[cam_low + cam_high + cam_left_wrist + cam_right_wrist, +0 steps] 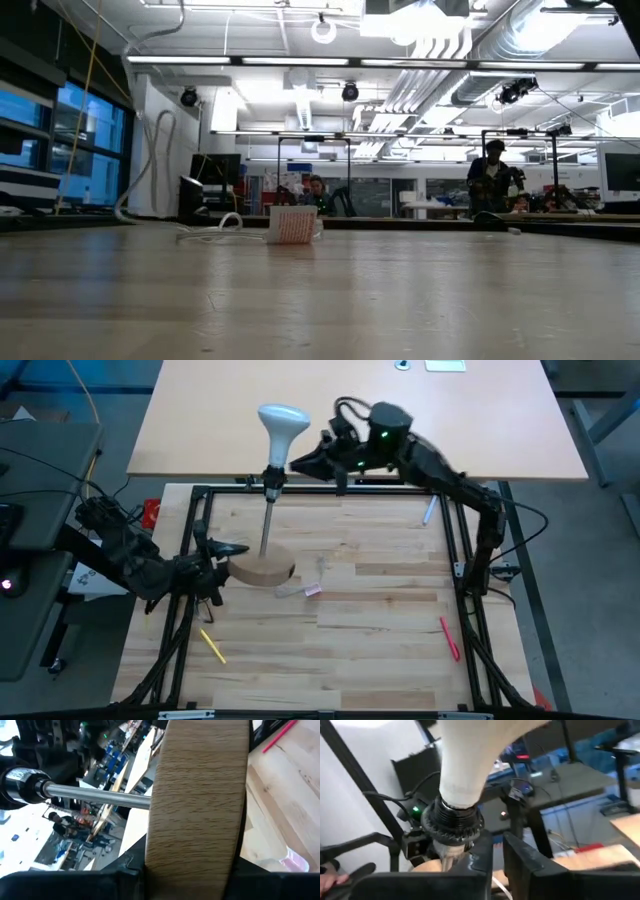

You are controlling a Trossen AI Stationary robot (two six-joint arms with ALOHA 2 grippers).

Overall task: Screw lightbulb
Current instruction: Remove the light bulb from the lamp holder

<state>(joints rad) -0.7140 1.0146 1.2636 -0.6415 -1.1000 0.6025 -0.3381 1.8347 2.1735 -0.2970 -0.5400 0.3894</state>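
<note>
Standing upright in the high view, the bulb (pixel 282 423) sits seated in the black socket (pixel 272 481) atop a thin metal stem (pixel 266 528) that rises from a round wooden disc (pixel 262 569) held above the table (pixel 380 630). Left gripper (pixel 222 558) is raised at the disc's left edge, its fingers closed on the rim; the left wrist view confirms this, with the disc (pixel 200 805) filling the frame edge-on between the dark fingers and the stem (pixel 95 797) running off to the socket (pixel 22 785). Right gripper (pixel 300 460) is raised beside the socket, just right of the bulb's neck. In the right wrist view the bulb (pixel 475 755) tapers down into the ribbed socket collar (pixel 452 822), and the two dark fingers (pixel 525 857) stand just below and beside the collar with a narrow gap between them; nothing is seen clamped, though whether they touch the socket cannot be told. Loose items on the table: a yellow pen (pixel 212 646) near the front left, a red pen (pixel 449 638) at right, a pale marker (pixel 429 511) near the right frame post, and a small pink-and-white piece (pixel 300 589) just right of the disc. Low view shows neither arm, only the tabletop (pixel 320 300) with the small pink-and-white piece on it and people far off in the room behind
</note>
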